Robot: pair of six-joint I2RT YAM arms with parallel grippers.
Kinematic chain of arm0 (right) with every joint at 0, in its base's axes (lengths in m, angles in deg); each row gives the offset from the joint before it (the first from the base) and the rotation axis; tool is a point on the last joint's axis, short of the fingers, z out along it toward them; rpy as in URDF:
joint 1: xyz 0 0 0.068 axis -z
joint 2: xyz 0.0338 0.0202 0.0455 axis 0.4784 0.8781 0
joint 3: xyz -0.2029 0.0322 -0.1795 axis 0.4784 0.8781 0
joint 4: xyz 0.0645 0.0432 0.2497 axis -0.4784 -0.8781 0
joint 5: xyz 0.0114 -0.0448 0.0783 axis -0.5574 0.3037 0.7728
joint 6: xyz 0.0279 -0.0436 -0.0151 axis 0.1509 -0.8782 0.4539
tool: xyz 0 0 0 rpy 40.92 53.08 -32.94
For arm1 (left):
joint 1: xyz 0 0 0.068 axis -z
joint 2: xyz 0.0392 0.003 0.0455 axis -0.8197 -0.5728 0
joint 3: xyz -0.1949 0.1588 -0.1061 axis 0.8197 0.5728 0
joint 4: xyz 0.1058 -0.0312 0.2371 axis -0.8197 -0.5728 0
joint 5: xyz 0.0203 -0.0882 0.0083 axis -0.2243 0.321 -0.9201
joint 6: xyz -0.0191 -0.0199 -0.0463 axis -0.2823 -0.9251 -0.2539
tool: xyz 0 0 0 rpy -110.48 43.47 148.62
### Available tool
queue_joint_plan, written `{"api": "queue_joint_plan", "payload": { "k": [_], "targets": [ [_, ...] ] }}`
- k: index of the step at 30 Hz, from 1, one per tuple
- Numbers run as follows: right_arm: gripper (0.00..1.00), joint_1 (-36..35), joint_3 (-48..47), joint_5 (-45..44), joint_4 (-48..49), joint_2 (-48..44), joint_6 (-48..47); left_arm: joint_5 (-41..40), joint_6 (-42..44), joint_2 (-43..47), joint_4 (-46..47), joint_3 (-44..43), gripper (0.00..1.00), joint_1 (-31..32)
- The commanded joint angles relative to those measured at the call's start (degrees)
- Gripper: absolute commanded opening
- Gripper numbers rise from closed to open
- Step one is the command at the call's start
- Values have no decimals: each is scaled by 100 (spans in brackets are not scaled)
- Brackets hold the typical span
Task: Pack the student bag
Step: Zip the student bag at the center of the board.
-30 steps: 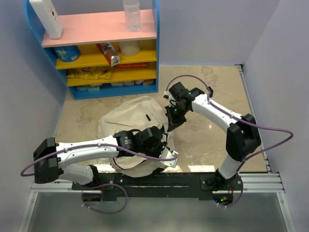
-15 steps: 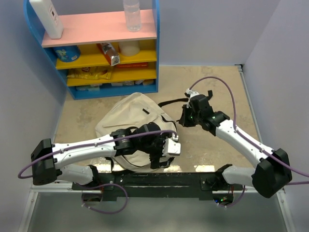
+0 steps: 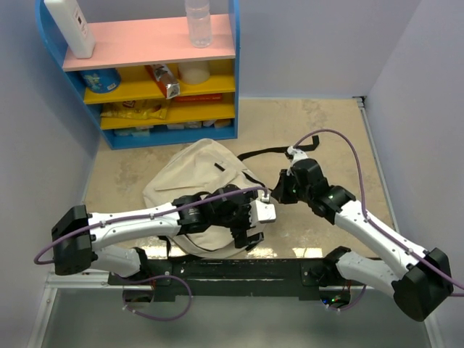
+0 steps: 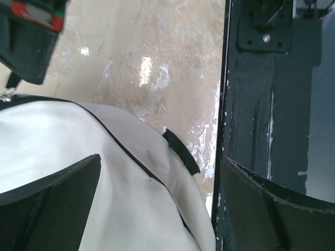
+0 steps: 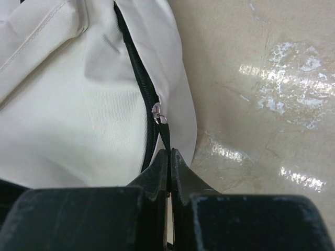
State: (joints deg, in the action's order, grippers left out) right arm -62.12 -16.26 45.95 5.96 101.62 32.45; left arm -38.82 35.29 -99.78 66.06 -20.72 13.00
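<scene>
Your right pincer [image 5: 169,155] clamps tight on the black zipper pull [image 5: 164,133] of the student bag [image 5: 78,104] (just ahead, to its left); your left pincer [image 4: 157,180] gapes wide, empty, bag right beneath it.

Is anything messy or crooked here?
A little. On the shelf, one snack packet lies crooked, poking over the yellow board's edge. The student bag lies slumped flat, a black strap trailing across the table.
</scene>
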Motion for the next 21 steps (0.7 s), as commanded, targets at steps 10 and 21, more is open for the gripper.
{"api": "queue_joint_plan", "payload": {
  "k": [10,21],
  "targets": [
    [0,-118,167,287,-718,-1009,416,-189,1348,-300,974,620,4,613],
    [0,-223,86,647,-1167,-1185,302,2919,2839,-415,-1701,-468,0,999]
  ]
}}
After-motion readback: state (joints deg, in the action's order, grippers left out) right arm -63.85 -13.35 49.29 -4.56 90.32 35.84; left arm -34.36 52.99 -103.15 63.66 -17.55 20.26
